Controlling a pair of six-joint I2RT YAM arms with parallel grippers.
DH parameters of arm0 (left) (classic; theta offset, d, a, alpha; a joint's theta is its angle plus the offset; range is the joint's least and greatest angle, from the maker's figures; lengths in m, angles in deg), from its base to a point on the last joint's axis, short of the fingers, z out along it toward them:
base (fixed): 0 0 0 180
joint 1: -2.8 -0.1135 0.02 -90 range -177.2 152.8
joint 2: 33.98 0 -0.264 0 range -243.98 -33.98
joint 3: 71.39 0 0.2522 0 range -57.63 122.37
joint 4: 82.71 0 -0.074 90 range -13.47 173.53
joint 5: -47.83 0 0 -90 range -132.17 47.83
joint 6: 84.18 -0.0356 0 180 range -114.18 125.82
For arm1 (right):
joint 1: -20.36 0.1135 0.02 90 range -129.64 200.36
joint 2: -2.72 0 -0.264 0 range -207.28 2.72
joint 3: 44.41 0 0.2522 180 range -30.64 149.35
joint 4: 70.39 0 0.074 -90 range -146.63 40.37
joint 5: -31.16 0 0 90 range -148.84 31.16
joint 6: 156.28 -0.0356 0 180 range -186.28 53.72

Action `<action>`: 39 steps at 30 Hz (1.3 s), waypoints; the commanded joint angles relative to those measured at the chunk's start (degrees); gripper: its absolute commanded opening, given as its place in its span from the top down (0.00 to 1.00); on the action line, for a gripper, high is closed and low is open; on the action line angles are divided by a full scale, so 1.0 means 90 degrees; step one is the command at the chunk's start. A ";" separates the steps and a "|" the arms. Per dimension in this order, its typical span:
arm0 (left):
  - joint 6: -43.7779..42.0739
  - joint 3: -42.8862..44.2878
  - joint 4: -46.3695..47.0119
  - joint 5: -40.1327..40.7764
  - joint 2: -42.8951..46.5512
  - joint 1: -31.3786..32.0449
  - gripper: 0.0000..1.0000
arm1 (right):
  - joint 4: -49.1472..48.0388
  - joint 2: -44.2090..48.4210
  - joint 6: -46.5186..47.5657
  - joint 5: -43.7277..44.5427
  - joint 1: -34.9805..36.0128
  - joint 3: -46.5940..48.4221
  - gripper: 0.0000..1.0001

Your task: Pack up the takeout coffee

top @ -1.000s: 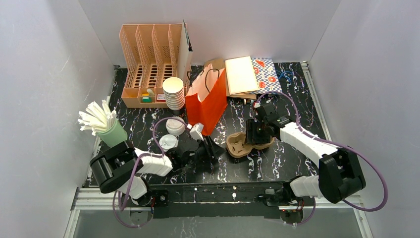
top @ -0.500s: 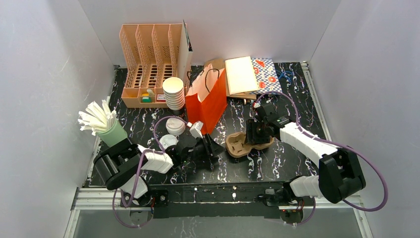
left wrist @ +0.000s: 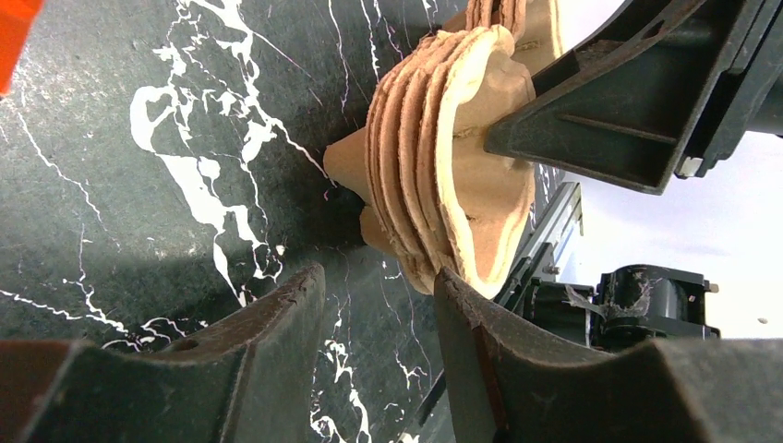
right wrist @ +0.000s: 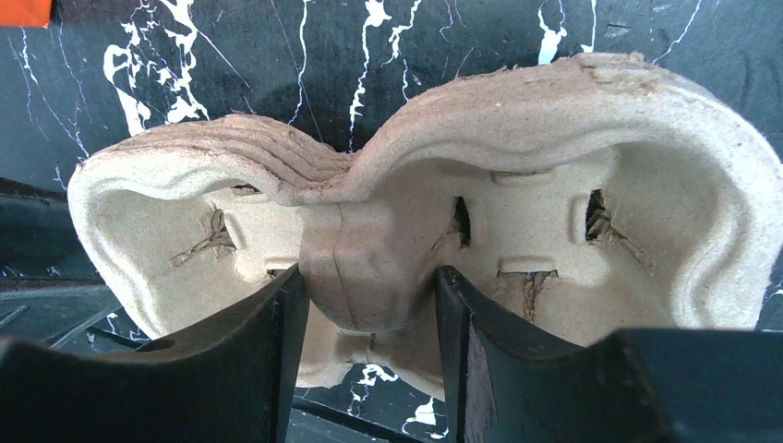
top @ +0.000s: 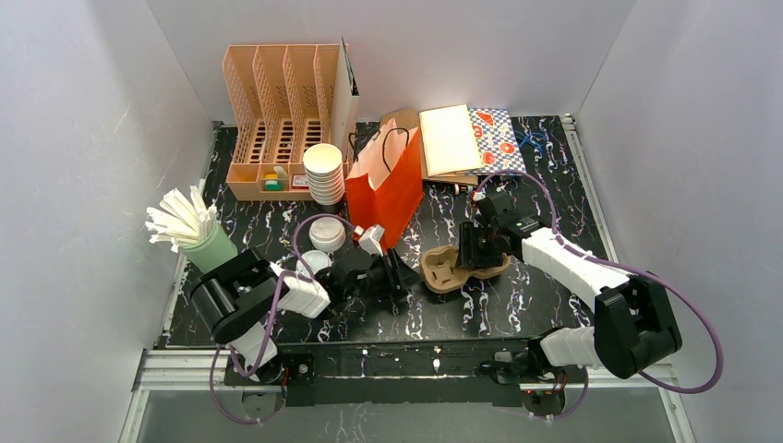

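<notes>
The right gripper [right wrist: 367,281], its arm stretched forward-left, is clamped on the centre ridge of the pulp cup carrier stack [right wrist: 554,212]. The left gripper [left wrist: 379,277], held low, is parted at the stack's end. A white-lidded cup [top: 327,233] is seen standing near the orange bag [top: 383,198]

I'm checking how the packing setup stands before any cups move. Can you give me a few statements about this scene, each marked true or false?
1. The pulp carrier stack is several carriers nested together. True.
2. The orange bag lies flat on the table. False: it stands upright with its mouth open.
3. The left hand is clamped on a green cup. False: its jaws are open beside the edge of the carrier stack and hold nothing.
4. The right hand has its fingers on either side of the carrier stack's middle ridge. True.
</notes>
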 commanded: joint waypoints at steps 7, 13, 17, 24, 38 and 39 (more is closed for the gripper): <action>-0.0228 0.0305 0.0310 -0.0156 -0.0305 -0.0048 0.49 | -0.0126 0.0027 -0.0027 -0.0221 0.0030 0.0179 0.44; -0.0286 0.0347 0.0377 -0.0125 -0.0325 -0.0058 0.44 | -0.0123 -0.0047 0.0008 -0.0309 0.0030 0.0215 0.44; -0.0289 0.0393 0.0679 -0.0337 -0.0392 -0.0057 0.35 | -0.0076 -0.0108 0.0055 -0.0324 0.0035 0.0262 0.45; -0.0305 0.0407 0.0705 -0.0300 -0.0374 -0.0069 0.33 | -0.0054 -0.0188 0.0091 -0.0384 0.0030 0.0289 0.45; 0.0047 -0.0164 0.0721 0.0332 0.0101 -0.0089 0.40 | 0.0116 -0.0149 0.0130 -0.0045 0.0031 0.0406 0.38; 0.0061 -0.0180 0.0720 0.0371 0.0117 -0.0092 0.40 | 0.0121 -0.0150 0.0137 -0.0045 0.0031 0.0415 0.38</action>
